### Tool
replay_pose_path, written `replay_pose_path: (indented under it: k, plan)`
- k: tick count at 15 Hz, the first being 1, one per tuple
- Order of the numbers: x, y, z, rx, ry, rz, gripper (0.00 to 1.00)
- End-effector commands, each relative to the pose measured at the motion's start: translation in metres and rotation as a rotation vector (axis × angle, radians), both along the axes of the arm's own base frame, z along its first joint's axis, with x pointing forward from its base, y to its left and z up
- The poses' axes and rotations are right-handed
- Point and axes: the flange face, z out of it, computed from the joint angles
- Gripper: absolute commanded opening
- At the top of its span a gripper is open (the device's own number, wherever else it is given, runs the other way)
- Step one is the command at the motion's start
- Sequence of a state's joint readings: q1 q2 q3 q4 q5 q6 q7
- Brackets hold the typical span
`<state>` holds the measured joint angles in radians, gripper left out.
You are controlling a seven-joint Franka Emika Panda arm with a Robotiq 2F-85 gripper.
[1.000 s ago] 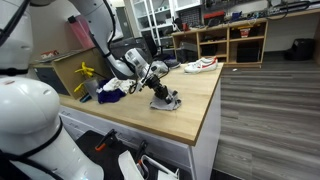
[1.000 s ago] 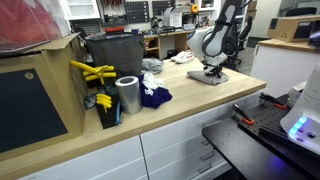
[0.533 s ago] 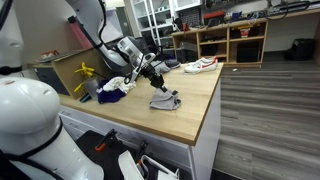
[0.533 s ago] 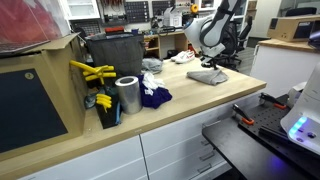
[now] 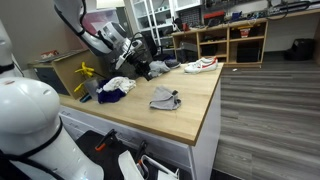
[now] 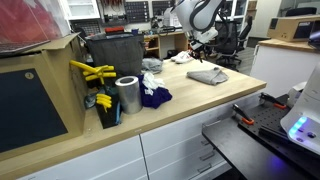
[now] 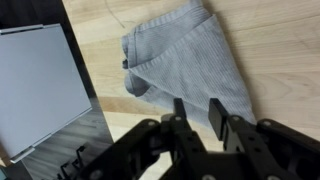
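Note:
A crumpled grey cloth [image 5: 165,98] [image 6: 207,75] lies on the wooden table [image 5: 195,122], near its far end. My gripper [image 5: 142,66] [image 6: 200,41] hangs in the air above and behind the cloth, well apart from it. In the wrist view the grey cloth [image 7: 190,62] fills the middle of the picture, lying below the gripper [image 7: 197,108]. The two dark fingers stand a little apart with nothing held between them.
A white and blue pile of cloth [image 5: 115,87] [image 6: 152,95] lies mid-table beside a metal can [image 6: 128,96]. Yellow tools [image 6: 90,71] and a dark bin [image 6: 113,55] stand behind. A white shoe [image 5: 200,65] sits on the far end of the table.
The gripper was down on the grey cloth, then rose back away. The cloth now lies loose on the table.

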<state>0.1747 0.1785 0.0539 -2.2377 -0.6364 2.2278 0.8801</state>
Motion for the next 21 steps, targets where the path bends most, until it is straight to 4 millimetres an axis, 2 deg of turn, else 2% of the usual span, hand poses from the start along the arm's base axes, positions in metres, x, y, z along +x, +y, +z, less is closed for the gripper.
replay_pose_path:
  k: [1, 6, 12, 21]
  plan:
    - [0.003, 0.019, 0.011, 0.123, 0.02, 0.056, 0.63]
    - [0.012, 0.037, 0.023, 0.319, 0.056, 0.123, 1.0]
    - [0.028, 0.035, 0.048, 0.434, 0.12, 0.189, 1.0]
    - [0.053, 0.029, 0.095, 0.438, 0.18, 0.241, 1.0]
